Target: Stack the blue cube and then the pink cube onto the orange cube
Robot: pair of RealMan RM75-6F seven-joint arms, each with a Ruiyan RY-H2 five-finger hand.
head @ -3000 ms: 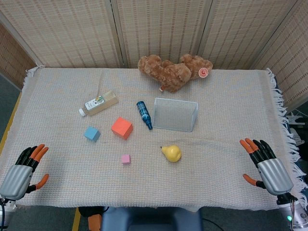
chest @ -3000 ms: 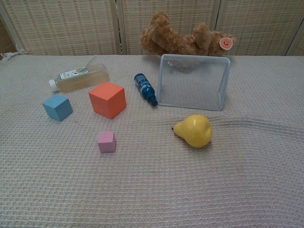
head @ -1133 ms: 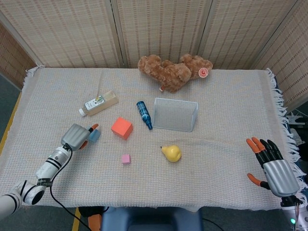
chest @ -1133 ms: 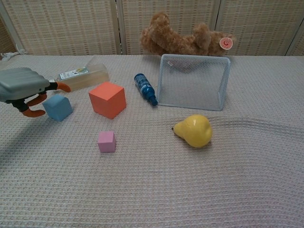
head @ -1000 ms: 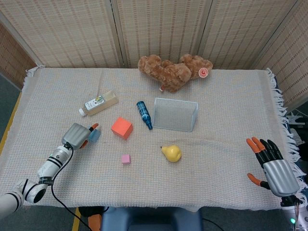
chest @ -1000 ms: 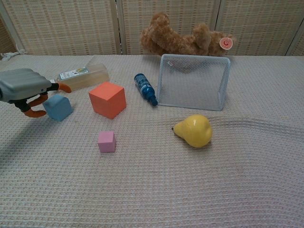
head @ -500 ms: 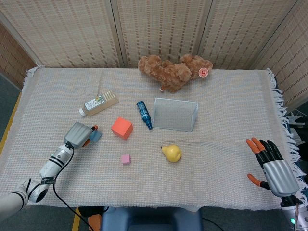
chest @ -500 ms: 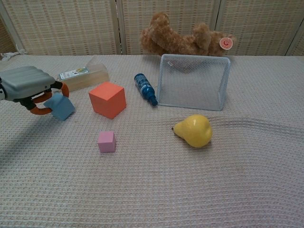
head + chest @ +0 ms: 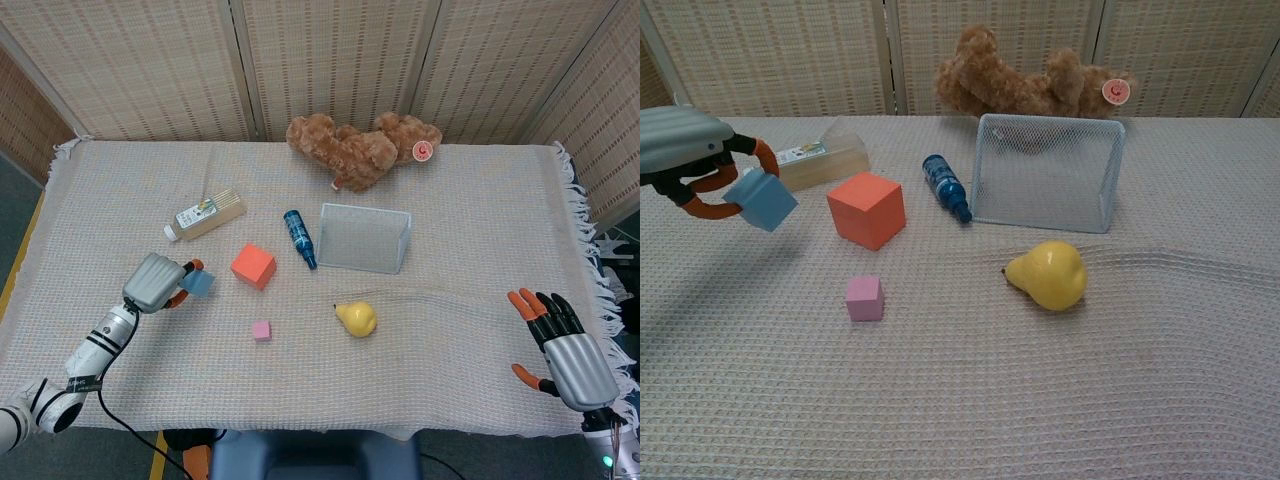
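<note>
Left hand pinching the small blue foam cube, raised off the tabletop.

The cube sits tilted between the orange-tipped fingers, one curling over its top and another under its near side, towards the tabletop's left edge, just left of the larger orange cube. The small pink cube lies nearer the front edge, apart from both. The chest view shows the cube clear of the cloth, with its shadow below; the head view alone shows the right hand, near the right front corner, fingers spread and holding nothing.
</note>
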